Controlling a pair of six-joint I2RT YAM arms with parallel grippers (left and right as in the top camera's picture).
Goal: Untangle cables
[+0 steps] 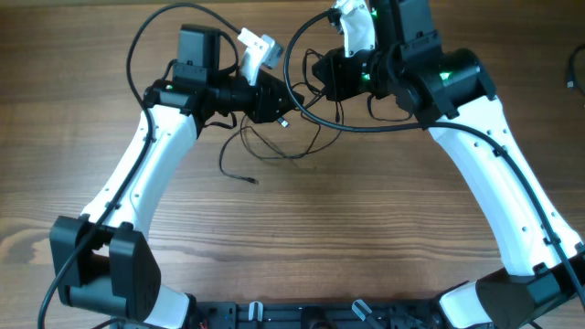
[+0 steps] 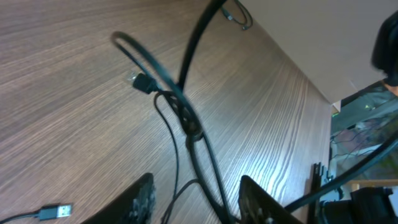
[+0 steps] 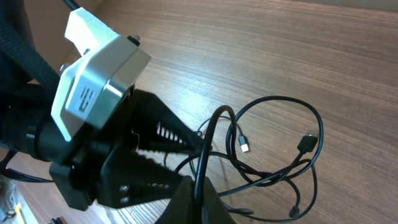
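1. Cables (image 2: 188, 127) are seen as thin black strands looped loosely on the wooden table (image 1: 366, 238), in the space between the two arms and just toward the bases from both wrists.
2. A twisted crossing of the strands is shown in the left wrist view, straight ahead of the left gripper (image 2: 199, 205) and a little beyond its tips.
3. The left gripper is seen with its jaws apart. Two or three strands are threaded through the gap and appear to be touched by neither finger.
4. The long axis of those strands is laid almost along the fingers, running away from them toward the crossing, not across the jaws.
5. The right gripper (image 3: 198, 186) is closed, and one strand is judged to be pinched in it, since that strand is seen rising out of its tip and arching over into the wide loop.
6. A small plug (image 2: 144, 83) is found just left of the crossing, and a USB plug (image 2: 57, 210) lies flat on the table, beside the left finger.
7. The left arm is judged the better placed for the crossing. The strands are already straddled, so the next move is judged to turn on the jaws being shut on them short of the twist.
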